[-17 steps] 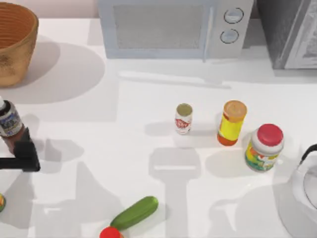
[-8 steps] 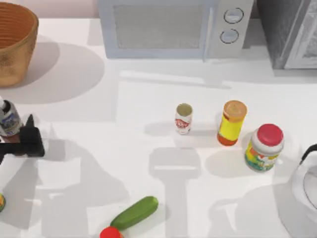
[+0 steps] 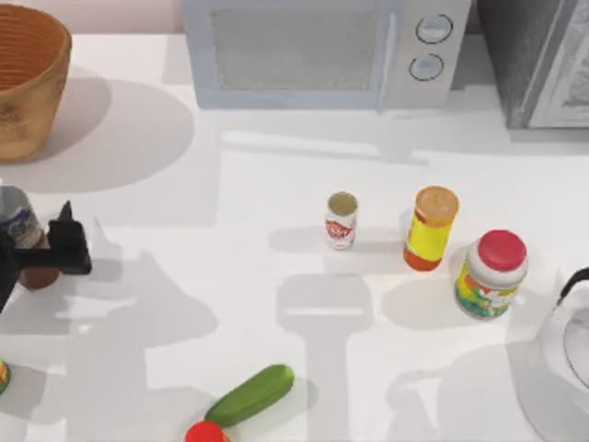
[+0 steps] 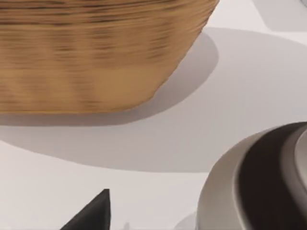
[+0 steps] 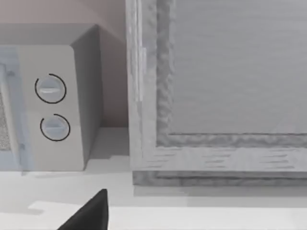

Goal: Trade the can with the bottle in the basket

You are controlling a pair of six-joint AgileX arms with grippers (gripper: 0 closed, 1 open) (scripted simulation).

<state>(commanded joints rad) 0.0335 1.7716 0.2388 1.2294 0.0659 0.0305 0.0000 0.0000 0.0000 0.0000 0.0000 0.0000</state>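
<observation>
On the white bench, the slim dark reddish-brown bottle, already out of the wicker basket, is being approached by the left pincer, now spread to grasp it; the can is being left untouched.

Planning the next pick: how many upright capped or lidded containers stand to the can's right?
2. The yellow container with an orange cap stands just right of the small white-and-red can; the colourful jar with a red lid stands farther right, nearer the table's front.
</observation>
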